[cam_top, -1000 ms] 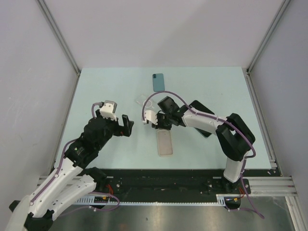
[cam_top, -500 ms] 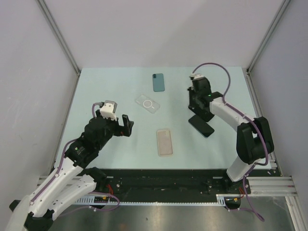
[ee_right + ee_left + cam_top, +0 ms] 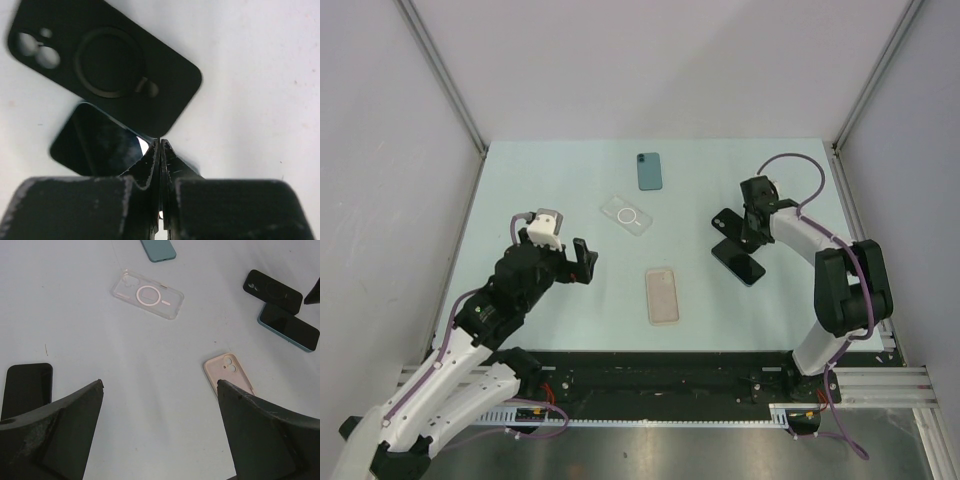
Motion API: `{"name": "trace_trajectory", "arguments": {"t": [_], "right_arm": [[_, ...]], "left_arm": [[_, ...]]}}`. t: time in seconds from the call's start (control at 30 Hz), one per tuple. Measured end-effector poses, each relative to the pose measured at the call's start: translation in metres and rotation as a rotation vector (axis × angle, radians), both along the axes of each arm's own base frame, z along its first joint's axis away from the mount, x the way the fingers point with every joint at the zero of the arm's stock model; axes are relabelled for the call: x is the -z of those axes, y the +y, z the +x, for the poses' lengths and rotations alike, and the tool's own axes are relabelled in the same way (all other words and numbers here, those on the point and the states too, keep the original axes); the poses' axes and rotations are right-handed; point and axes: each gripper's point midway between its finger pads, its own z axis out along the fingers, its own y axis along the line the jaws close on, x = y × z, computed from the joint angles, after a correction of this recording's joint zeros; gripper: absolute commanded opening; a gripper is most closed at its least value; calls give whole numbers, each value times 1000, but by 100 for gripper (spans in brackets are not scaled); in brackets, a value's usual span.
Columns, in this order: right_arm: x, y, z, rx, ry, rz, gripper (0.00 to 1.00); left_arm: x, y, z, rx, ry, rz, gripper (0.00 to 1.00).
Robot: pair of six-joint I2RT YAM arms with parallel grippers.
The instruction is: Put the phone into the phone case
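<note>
A dark-screened phone [image 3: 740, 264] with a teal rim lies at the right, its long side lying against a black phone case [image 3: 725, 220] that has a ring on its back. In the right wrist view the case [image 3: 105, 70] lies above the phone [image 3: 92, 142]. My right gripper [image 3: 161, 143] is shut with nothing between its fingers, its tips low over the phone's edge where it meets the case's corner. From above, the right gripper [image 3: 748, 233] sits over both. My left gripper [image 3: 583, 262] hovers wide open and empty at the left, also seen in its own view [image 3: 160, 385].
A clear case [image 3: 627, 214] with a white ring lies mid-table, a teal phone [image 3: 649, 171] behind it and a pink case [image 3: 661, 295] near the front. The left wrist view also shows a black slab [image 3: 27, 389] lying at its left edge.
My right arm swung from over the pink case at the centre out to the right, to the black case and phone, and its jaws closed. The left arm stayed put.
</note>
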Motion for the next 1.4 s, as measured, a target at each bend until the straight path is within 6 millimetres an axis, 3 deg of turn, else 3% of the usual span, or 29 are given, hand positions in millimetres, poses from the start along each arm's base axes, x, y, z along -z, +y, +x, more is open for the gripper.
{"name": "trace_trajectory", "arguments": {"t": [0.17, 0.33, 0.63, 0.8, 1.4], "right_arm": [[19, -23, -18, 48, 69, -24, 0], [35, -27, -28, 50, 117, -36, 0], [49, -35, -23, 60, 130, -30, 0], [49, -29, -15, 30, 107, -9, 0], [48, 24, 10, -130, 10, 107, 4]], "left_arm": [[-1, 0, 0, 3, -2, -2, 100], [-1, -1, -1, 6, -2, -4, 100], [-1, -1, -1, 7, -2, -5, 100], [-1, -1, -1, 7, -3, -5, 100], [-1, -1, -1, 8, -2, -5, 100]]}}
